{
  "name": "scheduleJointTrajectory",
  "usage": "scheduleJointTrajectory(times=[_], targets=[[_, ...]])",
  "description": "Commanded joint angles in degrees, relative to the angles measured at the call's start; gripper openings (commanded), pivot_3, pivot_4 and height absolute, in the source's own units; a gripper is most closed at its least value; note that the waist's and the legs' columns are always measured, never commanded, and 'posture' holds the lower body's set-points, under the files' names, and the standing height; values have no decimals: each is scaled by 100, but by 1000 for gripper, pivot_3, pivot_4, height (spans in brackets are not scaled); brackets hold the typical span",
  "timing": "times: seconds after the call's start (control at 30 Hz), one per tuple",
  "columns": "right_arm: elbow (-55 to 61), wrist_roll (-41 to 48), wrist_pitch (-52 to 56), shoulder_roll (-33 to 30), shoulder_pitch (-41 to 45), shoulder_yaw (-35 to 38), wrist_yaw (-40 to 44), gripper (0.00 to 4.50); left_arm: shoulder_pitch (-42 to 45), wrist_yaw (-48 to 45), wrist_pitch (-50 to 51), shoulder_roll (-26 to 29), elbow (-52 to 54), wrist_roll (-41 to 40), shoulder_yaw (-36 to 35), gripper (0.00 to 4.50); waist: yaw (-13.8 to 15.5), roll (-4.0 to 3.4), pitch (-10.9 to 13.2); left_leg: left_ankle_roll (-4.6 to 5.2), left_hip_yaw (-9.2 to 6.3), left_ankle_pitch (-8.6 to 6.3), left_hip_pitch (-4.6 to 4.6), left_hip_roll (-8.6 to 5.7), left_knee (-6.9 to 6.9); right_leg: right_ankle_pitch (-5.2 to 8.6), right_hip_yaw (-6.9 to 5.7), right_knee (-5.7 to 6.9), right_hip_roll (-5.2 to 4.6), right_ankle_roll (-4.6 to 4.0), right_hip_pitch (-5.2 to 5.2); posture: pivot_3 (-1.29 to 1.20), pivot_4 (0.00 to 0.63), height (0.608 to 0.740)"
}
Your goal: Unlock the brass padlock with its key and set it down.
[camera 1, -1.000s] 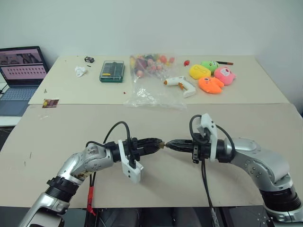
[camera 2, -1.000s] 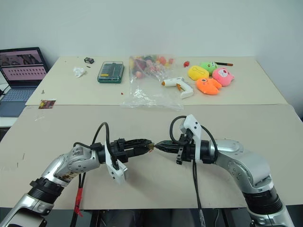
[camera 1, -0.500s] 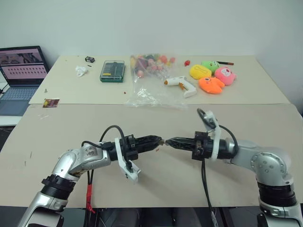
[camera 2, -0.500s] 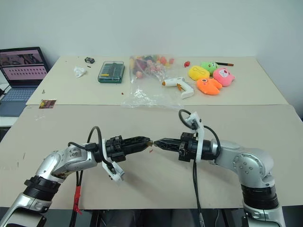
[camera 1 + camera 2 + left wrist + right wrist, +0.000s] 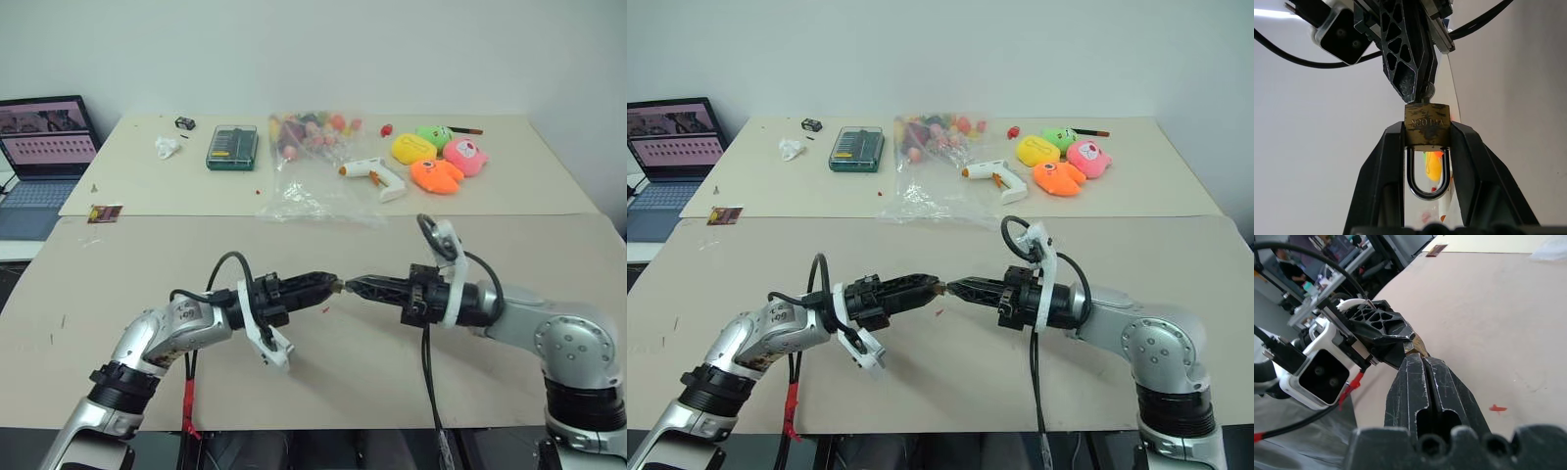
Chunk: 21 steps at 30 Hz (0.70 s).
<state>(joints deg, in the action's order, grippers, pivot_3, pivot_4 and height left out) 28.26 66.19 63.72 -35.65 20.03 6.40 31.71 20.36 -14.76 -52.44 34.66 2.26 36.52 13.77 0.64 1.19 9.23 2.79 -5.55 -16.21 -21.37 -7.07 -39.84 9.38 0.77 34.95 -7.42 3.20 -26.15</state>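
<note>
The brass padlock is clamped between the fingers of my left gripper, with its silver shackle pointing back toward the wrist. My right gripper comes in level from the opposite side and meets the lock's keyhole end. It is shut on the key, of which just a silver sliver shows at its tips. From the head, the left gripper and right gripper meet tip to tip above the near table, with the padlock a tiny golden speck between them.
A small red speck lies on the table under the grippers. A laptop stands to the left of the far table, which holds a green bit case, a plastic bag of small items, a glue gun and plush toys.
Both hands have risen a little, their tips still meeting at the lock. The right wrist has rolled, swinging its white camera mount up on top.
</note>
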Motion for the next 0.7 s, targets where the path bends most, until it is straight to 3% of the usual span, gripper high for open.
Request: scheduleJointTrajectory(times=[0.03,0.17,0.7], targets=[[514,-265,-362,-175,70,-470,721,1215,15,-825,788,-110,-153,-1221,347,818,-2,0,0,1,0,-1,0,1,0,0,0,0,0,0,-1,0,150,740],[530,-724,-690,-371,40,-609,960,2469,54,-1096,920,-72,-290,-1506,383,818,-13,0,0,6,0,-4,2,0,-1,0,-1,0,0,0,0,0,150,740],[-106,-1746,-1210,-34,-73,-1008,891,2469,-107,-1049,779,-133,-253,-1381,364,818,0,0,0,-3,0,2,1,1,0,0,1,-3,0,0,1,0,150,740]])
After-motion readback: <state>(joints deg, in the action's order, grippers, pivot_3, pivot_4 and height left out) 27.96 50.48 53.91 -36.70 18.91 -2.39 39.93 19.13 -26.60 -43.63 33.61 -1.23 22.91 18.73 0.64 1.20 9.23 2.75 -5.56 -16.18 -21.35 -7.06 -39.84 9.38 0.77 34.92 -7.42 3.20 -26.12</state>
